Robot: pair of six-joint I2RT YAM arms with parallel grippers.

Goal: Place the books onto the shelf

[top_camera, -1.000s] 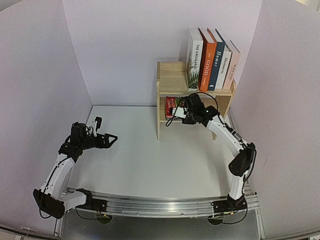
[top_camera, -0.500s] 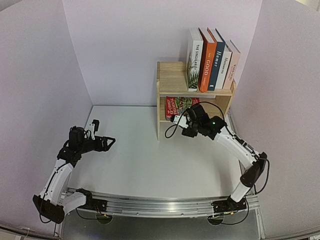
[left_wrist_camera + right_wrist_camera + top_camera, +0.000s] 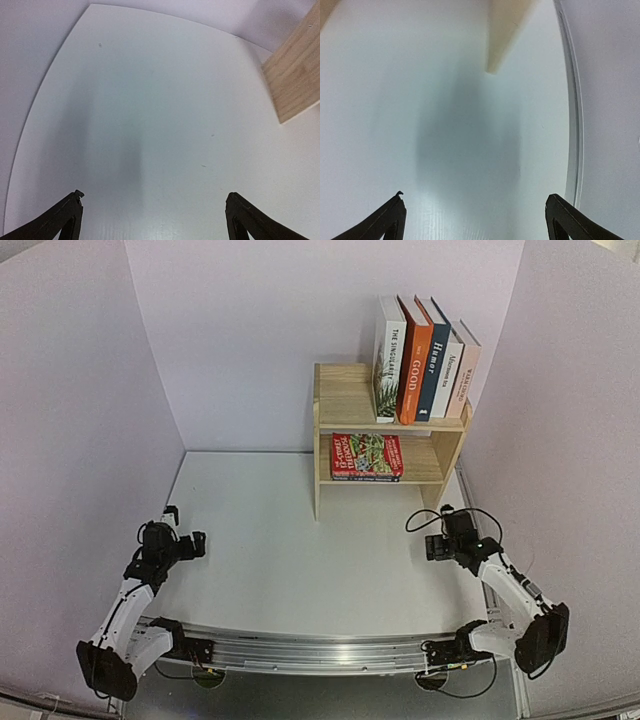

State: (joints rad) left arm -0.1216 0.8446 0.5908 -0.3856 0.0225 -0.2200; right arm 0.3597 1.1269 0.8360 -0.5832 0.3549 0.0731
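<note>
Right black two-finger gripper (image 3: 475, 196): spread wide, nothing held | left black two-finger gripper (image 3: 153, 195): same | light wooden two-tier shelf (image 3: 345, 400): seen ahead of right gripper, well apart, right arm nearer | books (image 3: 420, 360): five stood upright on top, red paperback (image 3: 366, 456) laid flat below.

Books (image 3: 418, 365) on shelf (image 3: 345, 395) on table (image 3: 280, 560)

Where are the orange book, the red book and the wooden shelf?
orange book (image 3: 412, 365), top view, on its spine.
red book (image 3: 366, 455), top view, on its cover.
wooden shelf (image 3: 345, 392), top view, on its bare upper board.
</note>
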